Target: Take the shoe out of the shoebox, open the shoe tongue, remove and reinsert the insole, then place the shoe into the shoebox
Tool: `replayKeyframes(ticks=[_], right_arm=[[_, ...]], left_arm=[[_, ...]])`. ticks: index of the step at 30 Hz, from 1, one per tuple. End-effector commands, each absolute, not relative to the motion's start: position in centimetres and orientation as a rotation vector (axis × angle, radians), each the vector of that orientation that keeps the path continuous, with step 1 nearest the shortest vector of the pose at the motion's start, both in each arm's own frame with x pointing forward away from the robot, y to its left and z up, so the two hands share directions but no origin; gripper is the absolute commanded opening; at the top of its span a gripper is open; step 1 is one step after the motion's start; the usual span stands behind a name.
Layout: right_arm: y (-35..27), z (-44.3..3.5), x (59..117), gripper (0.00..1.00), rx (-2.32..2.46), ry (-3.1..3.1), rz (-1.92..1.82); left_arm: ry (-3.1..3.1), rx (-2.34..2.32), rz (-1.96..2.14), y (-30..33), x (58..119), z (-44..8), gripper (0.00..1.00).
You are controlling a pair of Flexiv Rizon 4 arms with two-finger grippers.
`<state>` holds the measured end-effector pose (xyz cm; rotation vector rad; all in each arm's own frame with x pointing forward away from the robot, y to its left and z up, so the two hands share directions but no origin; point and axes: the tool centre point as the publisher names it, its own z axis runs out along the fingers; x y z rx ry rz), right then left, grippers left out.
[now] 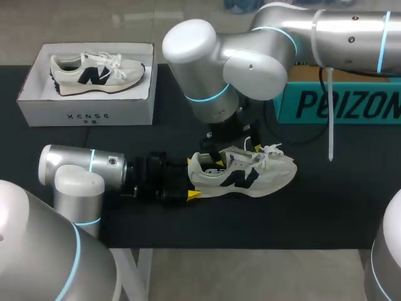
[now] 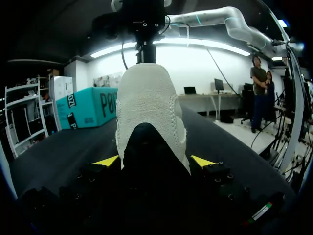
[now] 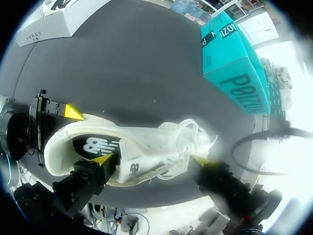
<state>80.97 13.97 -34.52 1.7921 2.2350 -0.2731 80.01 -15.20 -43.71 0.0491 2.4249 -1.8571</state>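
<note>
left gripper [image 2: 154, 161] jaws are pinching the heel of the cream mesh sneaker [image 1: 244, 175] lying on the black desk [image 1: 326, 207], right gripper [image 3: 152, 160] jaws are hanging spread over its laces

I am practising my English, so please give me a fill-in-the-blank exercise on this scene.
1. The left gripper holds the shoe on the table by its ____.
2. The second shoe lies inside the white ____.
3. The other box is ____ in colour.
Missing words: heel; shoebox; teal.

Left arm [image 1: 75, 164] and right arm [image 1: 250, 56] — glossy silver, cyan light rings, black wrists.
</note>
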Motion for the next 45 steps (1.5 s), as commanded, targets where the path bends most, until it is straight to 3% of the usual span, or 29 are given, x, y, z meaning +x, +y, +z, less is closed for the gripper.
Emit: replayKeyframes(ticks=[1, 23, 25, 26, 27, 29, 31, 32, 45], right_arm=[[13.9, -35.1, 81.1, 1.00, 1.794, 2.217, -0.274], [10.9, -35.6, 81.5, 0.99, 1.819, 2.151, -0.269], [10.9, -35.4, 81.4, 0.79, 1.820, 2.151, -0.266], [10.9, -35.4, 81.4, 0.58, 1.820, 2.151, -0.264], [10.8, -35.3, 81.4, 0.46, 1.822, 2.151, -0.262], [10.7, -35.2, 81.4, 0.29, 1.829, 2.151, -0.262], [10.5, -35.0, 81.3, 0.05, 1.834, 2.150, -0.261], [10.4, -35.0, 81.3, 0.00, 1.835, 2.149, -0.261], [7.8, -33.9, 81.8, 0.00, 1.898, 2.106, -0.244]], left_arm=[[2.424, 0.048, -1.856, -15.4, 80.0, -44.0, 0.00], [2.424, 0.048, -1.856, -15.4, 80.0, -44.0, 0.00], [2.424, 0.048, -1.856, -15.4, 80.0, -44.0, 0.00], [2.424, 0.048, -1.856, -15.4, 80.0, -44.0, 0.00], [2.424, 0.048, -1.856, -15.4, 80.0, -44.0, 0.00], [2.424, 0.048, -1.856, -15.4, 80.0, -44.0, 0.00], [2.424, 0.048, -1.856, -15.4, 80.0, -44.0, 0.00], [2.424, 0.048, -1.856, -15.4, 80.0, -44.0, 0.00], [2.424, 0.048, -1.856, -15.4, 80.0, -44.0, 0.00]])
